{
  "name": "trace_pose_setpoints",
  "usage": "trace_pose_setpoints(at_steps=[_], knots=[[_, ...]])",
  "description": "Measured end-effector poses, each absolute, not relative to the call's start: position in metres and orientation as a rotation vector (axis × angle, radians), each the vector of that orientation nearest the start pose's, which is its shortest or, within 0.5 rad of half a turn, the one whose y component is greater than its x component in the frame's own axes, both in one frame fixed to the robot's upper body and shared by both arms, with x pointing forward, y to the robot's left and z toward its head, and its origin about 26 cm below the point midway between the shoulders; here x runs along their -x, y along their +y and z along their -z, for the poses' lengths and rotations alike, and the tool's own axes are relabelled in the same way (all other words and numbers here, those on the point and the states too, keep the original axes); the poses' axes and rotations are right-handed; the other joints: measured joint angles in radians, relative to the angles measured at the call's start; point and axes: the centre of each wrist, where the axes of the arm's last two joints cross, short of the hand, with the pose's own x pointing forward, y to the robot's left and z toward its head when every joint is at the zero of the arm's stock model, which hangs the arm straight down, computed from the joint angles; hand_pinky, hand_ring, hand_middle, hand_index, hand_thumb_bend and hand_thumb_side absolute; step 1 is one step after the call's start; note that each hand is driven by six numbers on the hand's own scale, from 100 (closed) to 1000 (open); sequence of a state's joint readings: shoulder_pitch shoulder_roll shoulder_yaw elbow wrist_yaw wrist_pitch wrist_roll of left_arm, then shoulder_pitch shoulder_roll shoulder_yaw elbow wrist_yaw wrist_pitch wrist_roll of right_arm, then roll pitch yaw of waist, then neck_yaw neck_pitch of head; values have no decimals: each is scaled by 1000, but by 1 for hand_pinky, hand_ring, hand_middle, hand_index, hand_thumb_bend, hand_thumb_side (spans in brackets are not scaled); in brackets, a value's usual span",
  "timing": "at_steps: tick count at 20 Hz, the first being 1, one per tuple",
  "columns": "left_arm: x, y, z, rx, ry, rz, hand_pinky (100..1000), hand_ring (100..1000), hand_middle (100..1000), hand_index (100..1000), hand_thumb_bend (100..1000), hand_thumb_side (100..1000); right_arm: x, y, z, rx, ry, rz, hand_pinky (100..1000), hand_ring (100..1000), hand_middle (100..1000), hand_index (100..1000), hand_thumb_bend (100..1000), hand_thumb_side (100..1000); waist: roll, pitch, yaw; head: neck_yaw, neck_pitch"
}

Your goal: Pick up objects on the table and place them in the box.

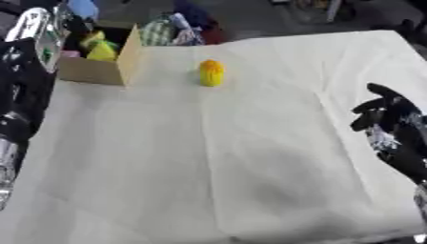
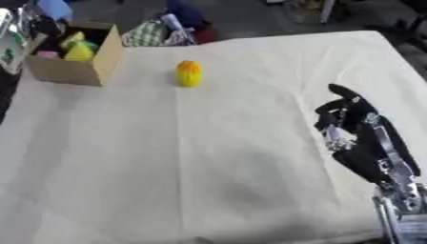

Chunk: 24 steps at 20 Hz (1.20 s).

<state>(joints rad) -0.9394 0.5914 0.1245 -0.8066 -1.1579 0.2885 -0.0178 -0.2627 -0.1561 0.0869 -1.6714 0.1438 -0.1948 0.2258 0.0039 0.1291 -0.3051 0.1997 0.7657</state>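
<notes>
A yellow cupcake-shaped object (image 1: pixel 212 72) stands on the cream tablecloth (image 1: pixel 208 157), to the right of an open cardboard box (image 2: pixel 75 71) at the far left. Yellow items (image 2: pixel 76 48) lie inside the box. My right hand (image 2: pixel 354 125) hovers over the table's right side, well away from the yellow object, fingers relaxed and holding nothing. My left arm (image 1: pixel 33 43) runs up the left edge toward the box. Its hand is not clearly made out.
Checked fabric and other clutter (image 1: pixel 171 29) lie beyond the table's far edge behind the box. The cloth's right edge (image 2: pixel 400 57) runs close to my right hand.
</notes>
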Motion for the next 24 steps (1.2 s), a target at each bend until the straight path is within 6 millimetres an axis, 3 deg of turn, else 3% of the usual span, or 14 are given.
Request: trace_pose_setpoints(at_steps=[6, 7, 8, 9, 10, 11, 13, 18, 21, 24], knots=[[-462, 414, -187, -1529, -924, 665, 692, 607, 609, 775, 374, 100, -332, -224, -93, -33, -2046, -622, 566, 550, 608, 916, 100, 459, 0, 0, -4, 2, 0], [-462, 415, -183, -1527, -918, 664, 731, 672, 692, 840, 413, 100, -332, -224, -93, -33, -2046, -622, 566, 550, 608, 915, 100, 459, 0, 0, -5, 2, 0], [-462, 416, -180, -1526, -915, 663, 750, 701, 727, 869, 439, 149, -332, -224, -93, -33, -2046, -623, 566, 550, 608, 915, 100, 459, 0, 0, -7, 2, 0], [-462, 416, -178, -1525, -915, 663, 790, 751, 784, 913, 525, 334, -332, -224, -93, -33, -2046, -623, 566, 550, 608, 915, 100, 458, 0, 0, -9, 3, 0], [-462, 417, -177, -1526, -917, 666, 794, 757, 790, 917, 535, 355, -332, -224, -93, -33, -2046, -623, 566, 550, 608, 915, 100, 458, 0, 0, -9, 3, 0], [-462, 417, -177, -1528, -921, 670, 823, 791, 834, 944, 605, 487, -332, -224, -93, -33, -2046, -623, 566, 550, 608, 915, 100, 459, 0, 0, -9, 3, 0], [-462, 416, -177, -1535, -934, 675, 827, 798, 840, 946, 629, 537, -332, -224, -93, -32, -2046, -622, 566, 550, 608, 914, 100, 459, 0, 0, -9, 4, 0], [-465, 402, -203, -1569, -1108, 671, 778, 742, 751, 899, 466, 348, -332, -225, -93, -29, -2045, -625, 566, 550, 608, 912, 100, 460, 0, 0, -9, 2, 0], [-471, 370, -229, -1482, -1369, 742, 789, 756, 758, 900, 429, 311, -332, -225, -93, -29, -2045, -626, 566, 549, 609, 916, 100, 460, 0, 0, -18, 2, 0], [-480, 329, -244, -1304, -1596, 920, 797, 763, 763, 900, 409, 292, -332, -225, -93, -30, -2045, -627, 566, 549, 609, 917, 100, 460, 0, 0, -35, 8, 0]])
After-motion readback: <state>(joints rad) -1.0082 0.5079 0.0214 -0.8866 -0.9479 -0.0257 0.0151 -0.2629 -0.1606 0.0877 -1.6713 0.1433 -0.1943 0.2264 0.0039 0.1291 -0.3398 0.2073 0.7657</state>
